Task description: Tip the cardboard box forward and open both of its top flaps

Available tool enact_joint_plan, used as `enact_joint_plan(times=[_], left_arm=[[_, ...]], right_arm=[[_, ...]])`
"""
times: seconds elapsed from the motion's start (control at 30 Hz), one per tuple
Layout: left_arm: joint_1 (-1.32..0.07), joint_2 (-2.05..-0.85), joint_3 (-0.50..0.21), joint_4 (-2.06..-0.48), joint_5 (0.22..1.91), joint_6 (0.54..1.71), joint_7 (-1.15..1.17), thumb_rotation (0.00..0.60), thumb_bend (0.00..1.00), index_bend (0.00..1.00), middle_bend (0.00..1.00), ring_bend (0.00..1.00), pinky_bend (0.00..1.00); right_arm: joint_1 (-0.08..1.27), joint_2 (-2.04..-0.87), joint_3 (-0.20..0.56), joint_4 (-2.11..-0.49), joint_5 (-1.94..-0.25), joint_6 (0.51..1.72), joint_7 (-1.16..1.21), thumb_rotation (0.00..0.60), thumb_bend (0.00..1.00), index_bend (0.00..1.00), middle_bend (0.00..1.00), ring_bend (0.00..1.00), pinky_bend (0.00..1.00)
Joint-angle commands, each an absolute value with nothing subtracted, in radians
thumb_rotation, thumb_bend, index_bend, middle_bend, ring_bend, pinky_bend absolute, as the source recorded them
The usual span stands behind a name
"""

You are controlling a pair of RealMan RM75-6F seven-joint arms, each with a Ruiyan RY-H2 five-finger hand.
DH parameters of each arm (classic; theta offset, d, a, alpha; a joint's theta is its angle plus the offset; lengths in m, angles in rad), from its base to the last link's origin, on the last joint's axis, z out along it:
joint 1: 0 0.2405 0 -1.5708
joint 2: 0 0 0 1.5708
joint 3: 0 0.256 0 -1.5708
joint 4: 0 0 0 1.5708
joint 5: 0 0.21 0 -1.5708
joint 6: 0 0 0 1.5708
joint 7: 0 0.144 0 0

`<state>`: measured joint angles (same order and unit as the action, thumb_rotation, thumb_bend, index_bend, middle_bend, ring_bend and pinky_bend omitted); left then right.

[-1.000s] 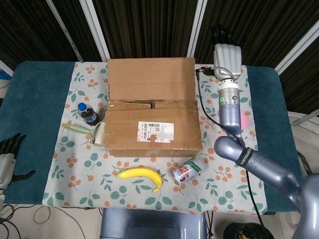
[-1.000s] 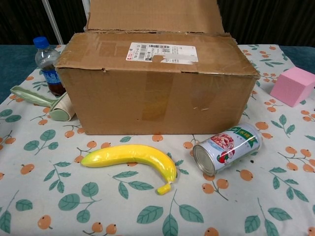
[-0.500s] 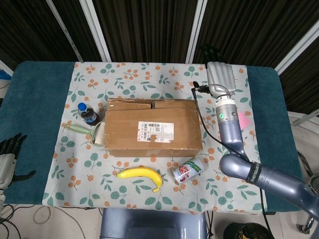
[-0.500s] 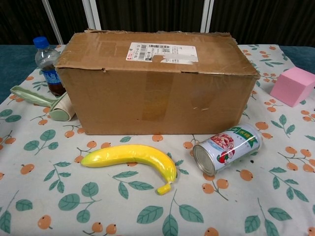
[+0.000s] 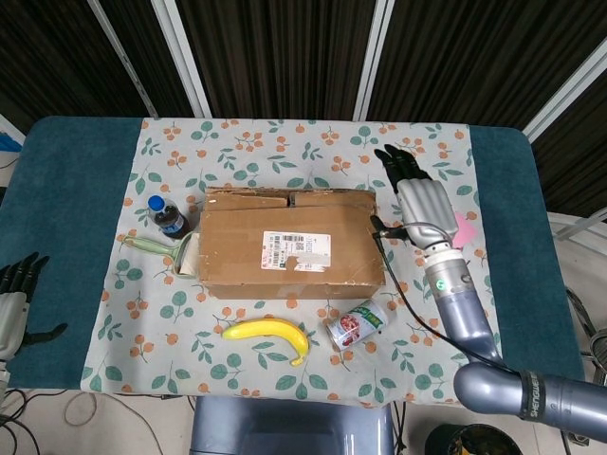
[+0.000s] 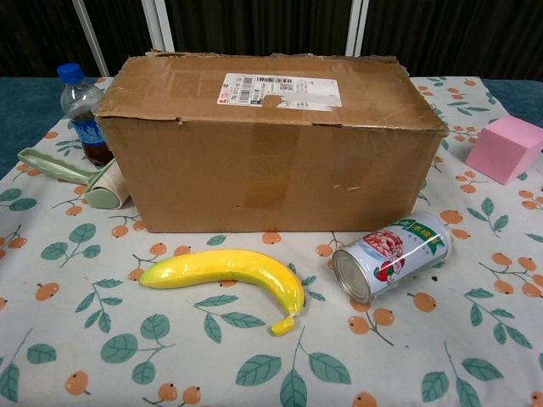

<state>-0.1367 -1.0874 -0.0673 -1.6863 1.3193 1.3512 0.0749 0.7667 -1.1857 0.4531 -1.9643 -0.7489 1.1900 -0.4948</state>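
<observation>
White shipping label (image 6: 279, 88) on cardboard box (image 6: 267, 157), print too small to read, can (image 6: 390, 255) label lettering illegible

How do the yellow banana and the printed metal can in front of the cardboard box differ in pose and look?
The yellow banana is a plain, curved fruit lying lengthwise across the cloth; the printed metal can is a straight cylinder with a busy green, white and red label. The banana sits ahead of the cardboard box near its middle, the can near the box's right corner. The can's round end faces the chest camera; the banana shows its side. Both lie on their sides, apart from the box.
</observation>
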Motion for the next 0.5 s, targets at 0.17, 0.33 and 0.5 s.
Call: enact_joint_plan(times=[0.17,0.33,0.5], left_arm=[[-0.136,-1.094,-0.065,-1.683,1.325,1.357,0.090,0.600,0.09,0.00,0.00,0.00,0.01],[-0.133,-1.101,-0.064,-1.677,1.339,1.378,0.109,0.600,0.09,0.00,0.00,0.00,0.01],[-0.136,-1.096,-0.059,-1.699,1.384,1.408,0.166,0.600,0.09,0.00,0.00,0.00,0.01]], right_arm=[[0.527,-1.104,0.233,-2.049,-1.035,1.396,-0.430,0.600,0.35,0.00,0.00,0.00,0.25],[0.378,-1.060,0.117,-1.999,-1.197,1.512,-0.350,0.600,0.29,0.00,0.00,0.00,0.25],[0.270,-1.070,0.039,-1.854,-1.365,1.626,-0.270,0.600,0.29,0.00,0.00,0.00,0.25]])
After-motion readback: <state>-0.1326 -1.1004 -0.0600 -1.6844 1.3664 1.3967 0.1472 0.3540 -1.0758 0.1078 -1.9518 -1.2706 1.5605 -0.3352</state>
